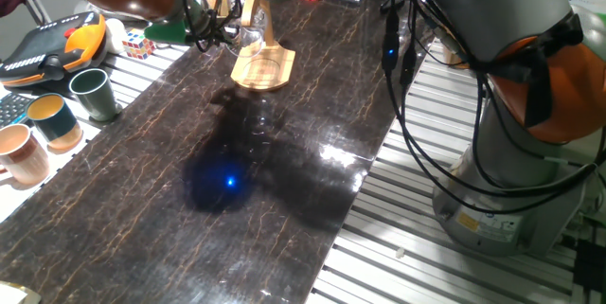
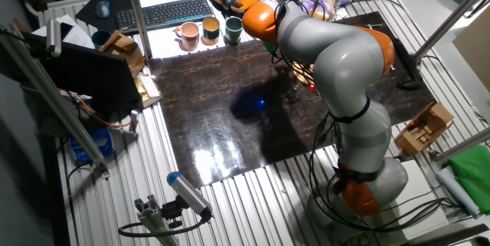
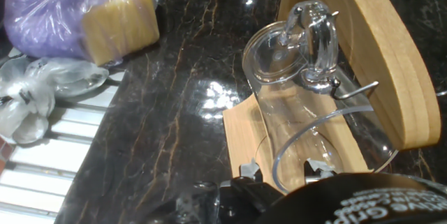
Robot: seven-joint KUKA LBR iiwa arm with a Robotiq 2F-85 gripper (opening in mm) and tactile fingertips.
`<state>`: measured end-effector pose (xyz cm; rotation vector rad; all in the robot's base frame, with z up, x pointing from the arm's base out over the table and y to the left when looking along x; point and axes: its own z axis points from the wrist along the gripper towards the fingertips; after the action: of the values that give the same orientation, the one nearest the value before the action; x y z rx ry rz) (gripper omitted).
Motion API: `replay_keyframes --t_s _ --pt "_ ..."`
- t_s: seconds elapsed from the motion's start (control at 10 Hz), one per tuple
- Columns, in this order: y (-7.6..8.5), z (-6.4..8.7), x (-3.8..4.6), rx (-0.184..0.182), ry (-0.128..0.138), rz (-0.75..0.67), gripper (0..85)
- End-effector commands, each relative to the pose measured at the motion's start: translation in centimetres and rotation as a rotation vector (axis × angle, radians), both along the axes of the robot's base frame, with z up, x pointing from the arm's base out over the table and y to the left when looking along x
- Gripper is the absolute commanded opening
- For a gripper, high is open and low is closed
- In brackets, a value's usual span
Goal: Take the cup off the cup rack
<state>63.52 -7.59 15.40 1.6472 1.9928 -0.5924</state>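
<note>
The cup (image 3: 307, 105) is clear and hangs tilted on the cup rack, with a clear loop on its side caught over a metal peg and its mouth towards the camera. The cup rack has a light wooden post (image 3: 370, 49) and a flat wooden base (image 3: 241, 130). My gripper (image 3: 281, 170) is right at the cup's rim, and its two fingertips (image 3: 248, 171) stand apart, one either side of the rim's left wall. In one fixed view the rack (image 1: 262, 67) stands at the far end of the dark mat, with the cup (image 1: 252, 35) faint beside the post.
A purple bag (image 3: 77, 8) and crumpled clear plastic (image 3: 35, 91) lie left of the rack. A dark green mug (image 1: 92, 93), a teal mug (image 1: 52, 119) and a pinkish mug (image 1: 21, 152) stand at the mat's left edge. A colour cube (image 1: 137, 45) and an orange pendant (image 1: 57, 44) lie beyond them.
</note>
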Motion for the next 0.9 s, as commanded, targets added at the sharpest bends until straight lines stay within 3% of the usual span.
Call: replay_keyframes --t_s 0.0,0.8 --pt "-0.02 -0.01 0.01 -0.003 -0.004 -0.004 39.0" --pt "-0.67 0.06 0.21 -0.010 -0.022 -0.031 37.0"
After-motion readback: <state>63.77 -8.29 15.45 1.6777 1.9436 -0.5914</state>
